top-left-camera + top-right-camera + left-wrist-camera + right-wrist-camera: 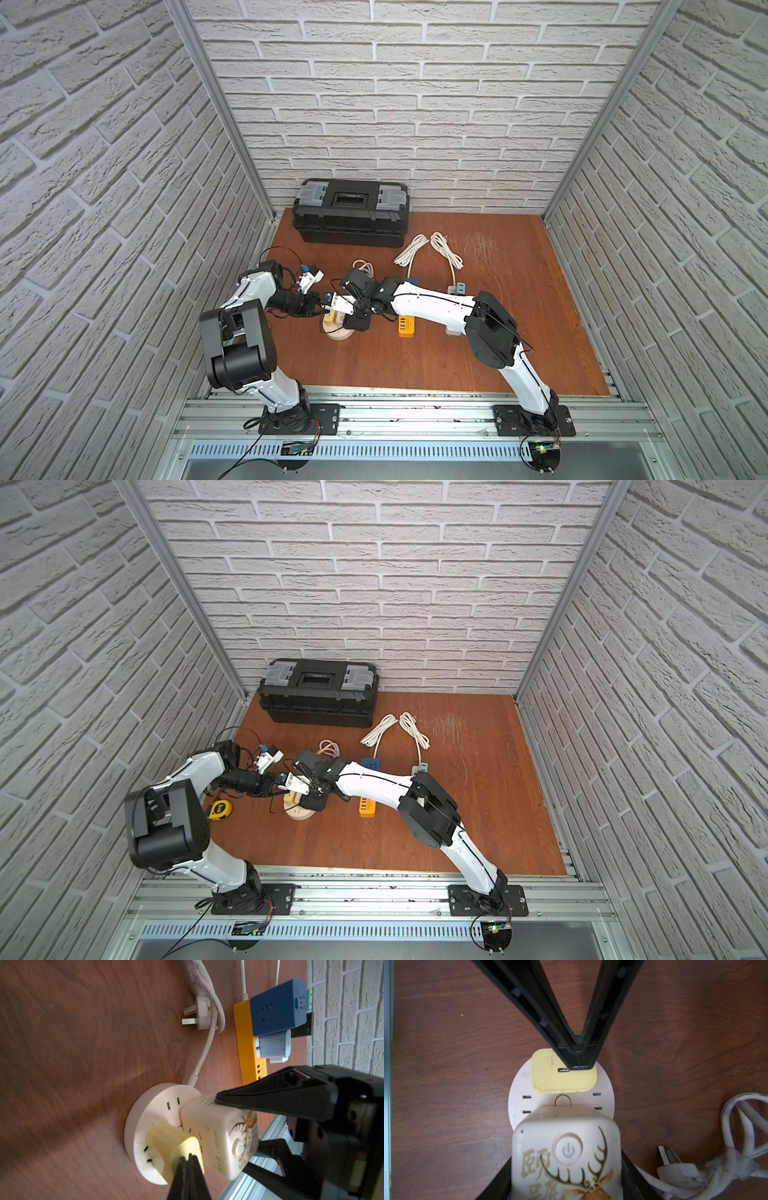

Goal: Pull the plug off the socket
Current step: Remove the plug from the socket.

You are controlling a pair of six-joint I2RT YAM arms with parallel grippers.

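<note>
Right now, grips the cream cube plug (566,1147) with the right claw (236,1124), one black finger (270,1093) pressed flat against each opposite side of the deer-printed body. Holds that plug over one half of the round pink socket (521,1084), close against the socket's face; cannot tell whether seated in the slots or clear of them. Presses the left claw (579,1065), closed tip to tip with nothing between, down onto the top of the yellow charger (562,1082), plugged upright into the socket's other half, just beside the cube. Finds the socket lying flat on the wooden surface (446,1064). Follows the socket's white cable (205,1047) away from the rim to a loose loop and a three-pin plug (199,1014), both lying on the surface near the socket, on the side toward the black toolbox (349,216). Sees an orange power strip (405,326) to the socket's right with a blue cube adapter (276,1007) standing on it, a yellow tape measure (219,809) to the socket's left in a top view, and that toolbox well behind the socket, against the brick wall (415,124).
</note>
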